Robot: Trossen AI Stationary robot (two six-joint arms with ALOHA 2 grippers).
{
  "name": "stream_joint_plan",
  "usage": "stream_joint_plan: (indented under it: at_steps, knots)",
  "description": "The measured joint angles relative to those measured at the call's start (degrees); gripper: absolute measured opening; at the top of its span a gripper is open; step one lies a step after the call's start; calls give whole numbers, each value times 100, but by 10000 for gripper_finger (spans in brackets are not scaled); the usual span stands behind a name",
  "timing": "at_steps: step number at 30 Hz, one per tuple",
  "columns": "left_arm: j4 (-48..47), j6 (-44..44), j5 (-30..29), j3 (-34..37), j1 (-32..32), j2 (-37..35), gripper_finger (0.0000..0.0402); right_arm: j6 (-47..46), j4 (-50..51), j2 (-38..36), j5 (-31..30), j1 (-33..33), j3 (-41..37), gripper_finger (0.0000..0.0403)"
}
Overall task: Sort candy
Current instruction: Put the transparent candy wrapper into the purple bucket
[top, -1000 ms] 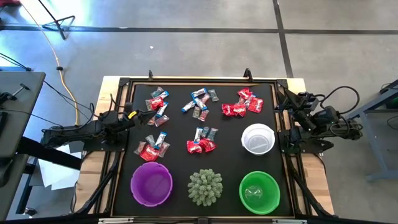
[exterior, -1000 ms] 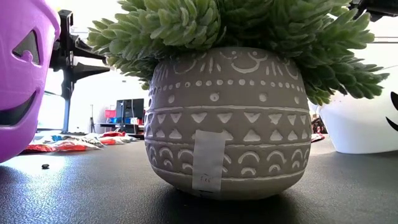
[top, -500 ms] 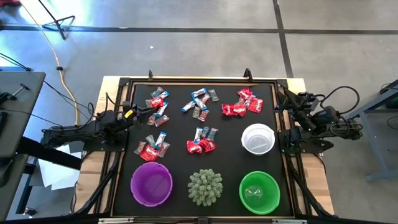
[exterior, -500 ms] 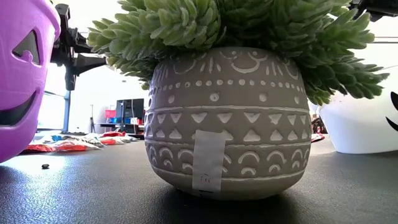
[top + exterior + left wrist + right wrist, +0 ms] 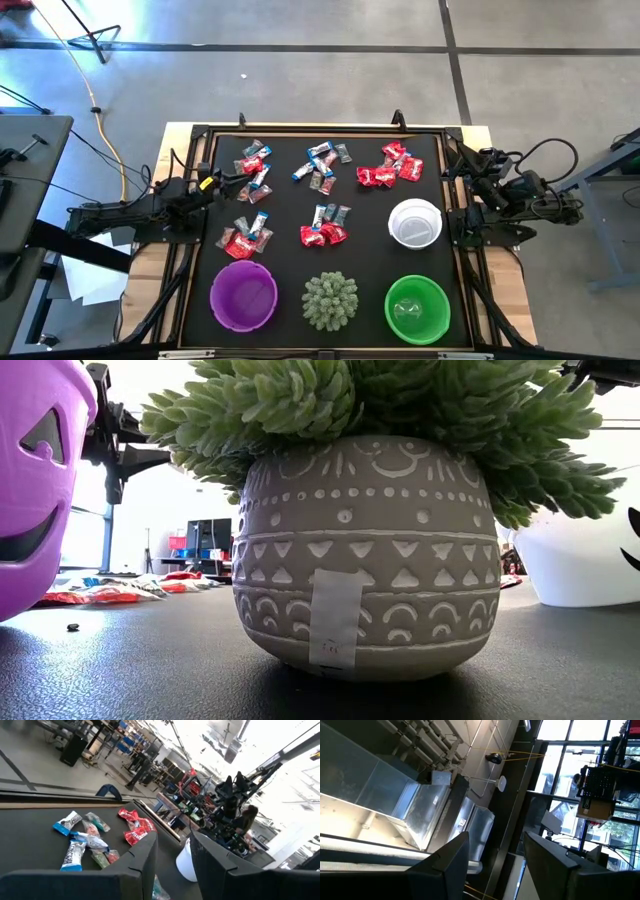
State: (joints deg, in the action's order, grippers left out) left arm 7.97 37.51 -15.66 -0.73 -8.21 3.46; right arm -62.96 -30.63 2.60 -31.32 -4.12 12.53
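Our left gripper (image 5: pixel 232 180) spread, empty, beside the candy (image 5: pixel 252 164) on the table (image 5: pixel 370 215), our right gripper (image 5: pixel 455 160) spread at the table's right edge

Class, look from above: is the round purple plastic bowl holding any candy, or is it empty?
Empty: the round purple plastic bowl shows only its bare purple inside.

- Below my table lies a grey concrete floor (image 5: pixel 330 70) crossed by dark seams.
- A yellow cable (image 5: pixel 92 95) trails over it.
- Overhead I see metal ducts (image 5: pixel 395 795) and bright windows (image 5: pixel 560 775).
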Motion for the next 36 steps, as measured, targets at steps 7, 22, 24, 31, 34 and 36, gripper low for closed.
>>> stream_joint_plan:
  at_steps: [7, 22, 24, 31, 34, 36]
  knots:
    - [1, 76, 13, 0, 0, 2, 103, 1, 0, 0, -1, 0, 1, 183]
    - [131, 635, 205, 0, 0, 68, 73, 1, 2, 0, -1, 0, 1, 183]
    - [96, 743, 231, -28, 0, 70, 63, 0, 0, 1, -1, 0, 1, 183]
    - [148, 345, 303, -165, 0, 111, 37, 1, 1, 1, 0, 0, 0, 183]
    - [124, 143, 280, -220, 0, 114, 34, -396, 0, 1, 114, 0, -1, 183]
    - [154, 141, 214, -261, 0, 111, 34, -710, -2, 0, 246, -1, -1, 183]
